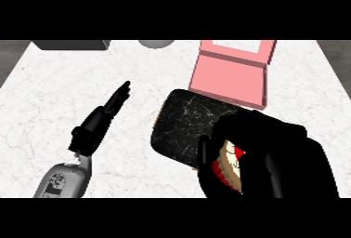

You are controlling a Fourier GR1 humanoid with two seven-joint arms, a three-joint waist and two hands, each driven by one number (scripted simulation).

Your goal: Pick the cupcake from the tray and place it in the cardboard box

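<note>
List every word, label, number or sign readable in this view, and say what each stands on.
None can be read.
The pink box, black tray and counter carry no text.
The left forearm has dark marks, too blurred to read.
The cupcake in the right hand shows none.

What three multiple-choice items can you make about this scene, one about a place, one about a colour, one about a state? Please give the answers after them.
1. Where is the box relative to the tray?
A. Behind it, farther from the robot
B. To its left
C. On top of it

2. What colour is the box?
A. Green
B. Pink
C. Blue

3. What is the right hand doing?
A. Lying flat on the counter
B. Resting inside the box
C. Curled round the cupcake

Answers: 1 A, the box lies beyond the tray's far edge. 2 B, its walls and lid are pink. 3 C, its fingers wrap the cupcake at the tray's near end.
</note>
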